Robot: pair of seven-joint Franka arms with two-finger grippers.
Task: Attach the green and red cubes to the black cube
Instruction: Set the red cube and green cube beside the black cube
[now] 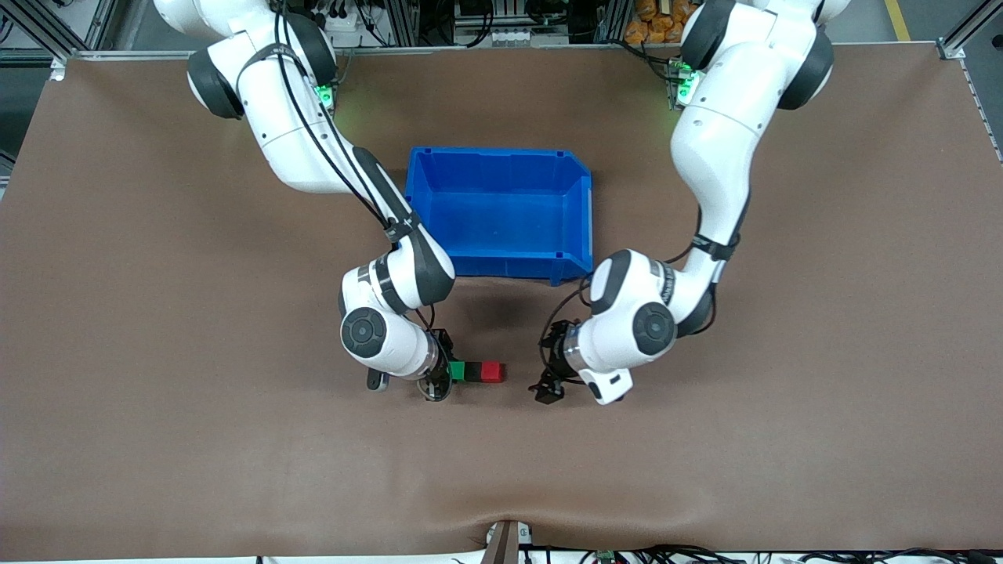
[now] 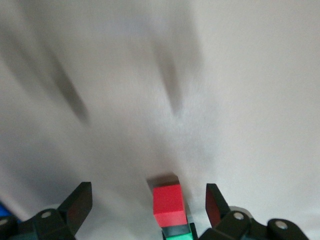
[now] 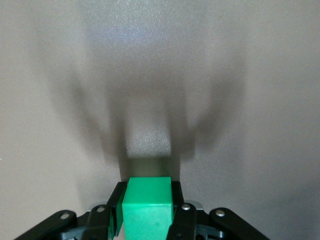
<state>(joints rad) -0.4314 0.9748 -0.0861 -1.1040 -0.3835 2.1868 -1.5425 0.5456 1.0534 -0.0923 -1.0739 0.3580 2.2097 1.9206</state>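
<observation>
1. A brown table (image 1: 157, 392) is spreading wide, a blue bin (image 1: 501, 164) sitting mid-table.
2. Nearer the camera, green cube (image 1: 458, 370), black cube (image 1: 473, 371) and red cube (image 1: 491, 372) are lying in a touching row.
3. The right gripper (image 1: 439, 368) is clamping the green cube; pulling away clamped could, I'd guess, tear the row apart.
4. The left gripper (image 1: 548, 374) is hanging open beside the red cube, apart, bare table all around.

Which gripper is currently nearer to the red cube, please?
Right. The left gripper, open, sits apart from the red cube, toward the left arm's end. The right gripper is shut on the green cube, with the black cube between green and red.
</observation>
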